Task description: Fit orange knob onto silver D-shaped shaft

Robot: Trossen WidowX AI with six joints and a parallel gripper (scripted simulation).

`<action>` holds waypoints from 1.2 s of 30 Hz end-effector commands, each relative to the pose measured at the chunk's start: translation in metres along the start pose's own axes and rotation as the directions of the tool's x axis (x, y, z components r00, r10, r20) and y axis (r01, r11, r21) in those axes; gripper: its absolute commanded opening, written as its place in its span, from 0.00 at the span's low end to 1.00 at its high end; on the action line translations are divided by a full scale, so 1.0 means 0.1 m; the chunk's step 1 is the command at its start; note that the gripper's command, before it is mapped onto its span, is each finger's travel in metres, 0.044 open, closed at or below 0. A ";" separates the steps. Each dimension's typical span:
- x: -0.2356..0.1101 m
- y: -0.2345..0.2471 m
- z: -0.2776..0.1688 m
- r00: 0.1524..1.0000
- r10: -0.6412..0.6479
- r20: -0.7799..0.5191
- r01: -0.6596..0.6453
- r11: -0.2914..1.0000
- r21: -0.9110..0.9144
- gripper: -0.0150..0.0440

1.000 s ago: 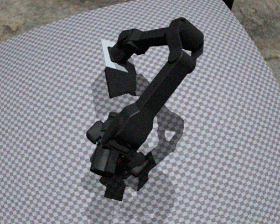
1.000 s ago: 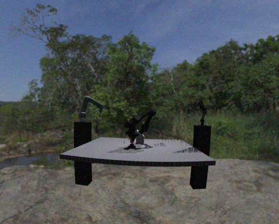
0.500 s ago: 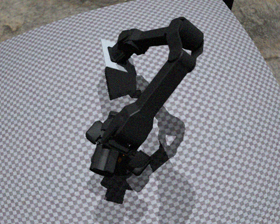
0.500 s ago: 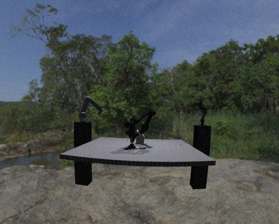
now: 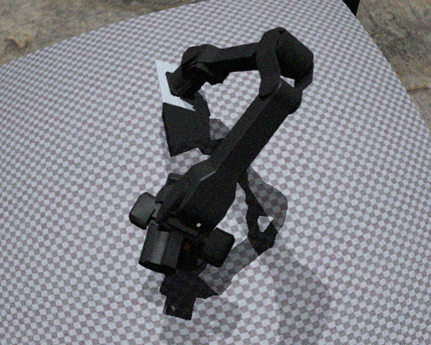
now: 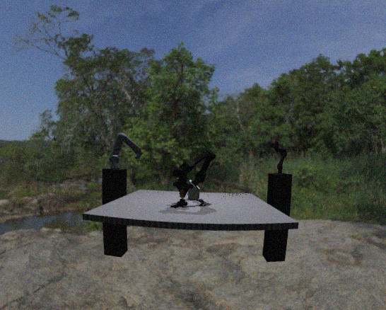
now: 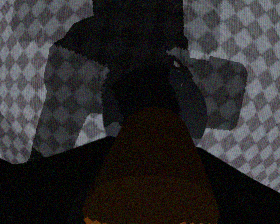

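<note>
Now, my readout from the remote station:

Arm: I see the black six-joint arm (image 5: 250, 128) folded over the grey checkered table top (image 5: 356, 199), its wrist pointing straight down near the middle of the table.

Gripper: my black parallel-jaw gripper (image 7: 150, 222) is clamped on the orange tapered knob (image 7: 153, 178), its jaws held partway apart by the knob's body.

Knob: from the wrist camera it fills the lower centre, wide end nearest the lens and brightly lit along its lower edge. In the exterior view I can just make out an orange speck (image 6: 182, 193) under the wrist, above the table. From the top view the wrist hides nearly all of it.

Pedestal: a dark shape (image 7: 134, 31) lies beyond the knob's narrow end in the wrist view; I cannot tell whether it is the round pedestal, and I cannot see the shaft.

Base: the arm's pale square base plate (image 5: 164, 82) sits towards the far side of the table.
</note>
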State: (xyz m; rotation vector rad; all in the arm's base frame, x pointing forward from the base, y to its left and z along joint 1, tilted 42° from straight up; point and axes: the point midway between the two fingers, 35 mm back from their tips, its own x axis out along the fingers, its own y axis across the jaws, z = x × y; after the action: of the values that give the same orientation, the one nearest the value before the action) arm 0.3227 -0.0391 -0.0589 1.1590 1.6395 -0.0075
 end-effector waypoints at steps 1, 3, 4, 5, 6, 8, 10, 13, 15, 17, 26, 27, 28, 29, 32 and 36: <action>0.01 -0.01 -0.01 1.000 0.001 0.002 -0.001 1.000 -0.006 0.25; 0.01 -0.01 -0.01 1.000 0.001 0.002 -0.001 1.000 -0.006 0.25; 0.01 -0.01 -0.01 1.000 0.001 0.002 -0.001 1.000 -0.006 0.25; 0.01 -0.01 -0.01 1.000 0.001 0.002 -0.001 1.000 -0.006 0.25; -0.01 -0.01 -0.01 1.000 0.001 0.002 -0.001 1.000 -0.006 0.25; -0.03 -0.01 -0.02 1.000 0.000 0.002 0.000 1.000 -0.006 0.25; -0.04 0.00 -0.02 1.000 0.000 0.002 0.000 1.000 -0.006 0.25; -0.05 0.00 -0.02 1.000 0.000 0.002 0.000 0.999 -0.033 0.25; -0.05 0.00 -0.02 1.000 0.000 0.002 0.000 0.996 -0.094 0.25; -0.04 0.00 -0.01 1.000 0.000 0.002 0.000 0.985 -0.174 0.25; 0.00 0.00 0.00 1.000 0.001 0.002 0.000 0.977 -0.214 0.25; 0.00 0.00 0.00 1.000 0.001 0.002 0.000 0.977 -0.214 0.25; 0.00 -0.01 -0.01 1.000 0.001 0.002 0.000 0.977 -0.214 0.25; 0.00 -0.01 -0.01 1.000 0.001 0.002 0.000 0.977 -0.214 0.25; 0.01 -0.01 -0.02 1.000 0.001 0.002 0.000 0.977 -0.214 0.25; -0.01 -0.01 -0.02 1.000 0.001 0.002 0.000 0.977 -0.214 0.25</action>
State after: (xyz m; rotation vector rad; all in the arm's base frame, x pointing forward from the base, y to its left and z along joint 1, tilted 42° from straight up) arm 0.3213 -0.0387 -0.0589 0.9965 1.5962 0.1607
